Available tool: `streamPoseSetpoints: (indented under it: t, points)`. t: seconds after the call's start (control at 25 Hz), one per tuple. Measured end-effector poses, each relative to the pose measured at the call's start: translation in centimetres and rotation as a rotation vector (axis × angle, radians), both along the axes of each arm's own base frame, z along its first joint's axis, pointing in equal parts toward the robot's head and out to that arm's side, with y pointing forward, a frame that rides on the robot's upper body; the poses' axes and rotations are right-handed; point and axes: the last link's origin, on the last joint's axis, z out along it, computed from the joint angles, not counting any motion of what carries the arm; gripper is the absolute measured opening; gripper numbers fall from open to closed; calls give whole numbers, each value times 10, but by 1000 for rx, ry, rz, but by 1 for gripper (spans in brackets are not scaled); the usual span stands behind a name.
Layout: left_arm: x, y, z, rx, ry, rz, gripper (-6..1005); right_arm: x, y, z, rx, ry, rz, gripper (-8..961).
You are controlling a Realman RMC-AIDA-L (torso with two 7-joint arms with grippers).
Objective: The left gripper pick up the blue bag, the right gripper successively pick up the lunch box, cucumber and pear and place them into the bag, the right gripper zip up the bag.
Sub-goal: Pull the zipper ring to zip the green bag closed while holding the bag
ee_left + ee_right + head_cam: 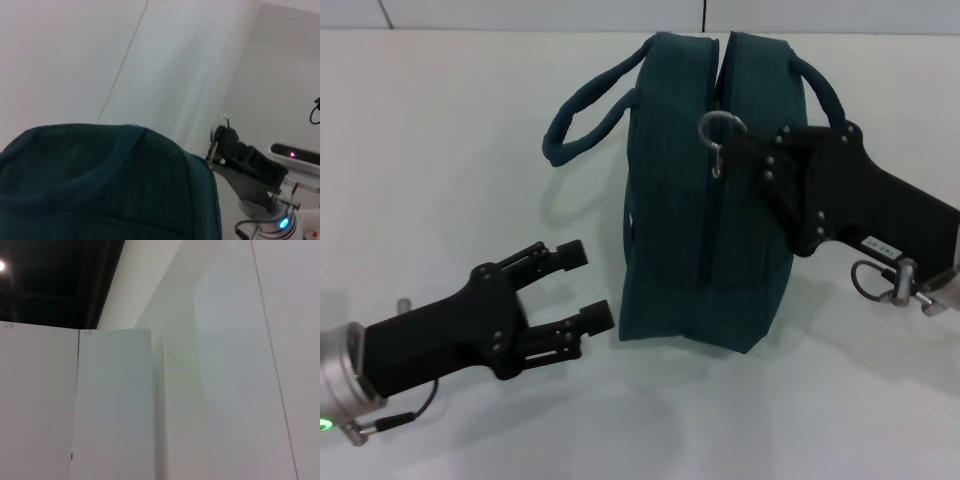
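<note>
1. The large dark teal-blue fabric bag (pixel 705 220) stood upright on the white table (pixel 440 150), its two loop handles splayed to either side and its zipper line running down the face nearest the camera.

2. The zipper looked shut for most of its visible length; only a short notch gaped at the top between the handles. Lunch box, cucumber and pear were nowhere in view, so I judged them already inside and the task in its closing stage.

3. The right claw (pixel 752 150) sat against the bag's upper right side, its tip at the silver ring pull (pixel 719 128). The head view did not show the fingertips clearly, but they were pinching the ring. Its placement fits working the zipper.

4. The left claw (pixel 582 290) hovered low, just beside the bag's lower left edge, fingers spread and holding nothing. It was not touching the fabric. Judged role: standing by to steady the bag against any zipper drag.

5. The left wrist view showed the bag's rounded top close up, with the right claw beyond it at the ring.

6. The right wrist view showed only pale wall panels; nothing of the bag.

7. Risk, as judged: an unheld bag could tip or slide when the pull is tugged.
</note>
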Motion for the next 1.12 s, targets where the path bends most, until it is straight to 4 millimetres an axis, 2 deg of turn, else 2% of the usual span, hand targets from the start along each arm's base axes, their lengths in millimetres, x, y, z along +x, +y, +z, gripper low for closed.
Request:
streamPoseSetpoints:
  t: [0.32,0.6,1.12]
  points:
    - [7,13,-9,31,-21,15,890,-11,12,3,18,16,9,42]
    - [9,27,-7,91,-62,67,890,-18,18,-1,16,-8,20,44]
    - [21,43,-18,71,-56,66,869,-18,19,-1,16,-11,15,47]
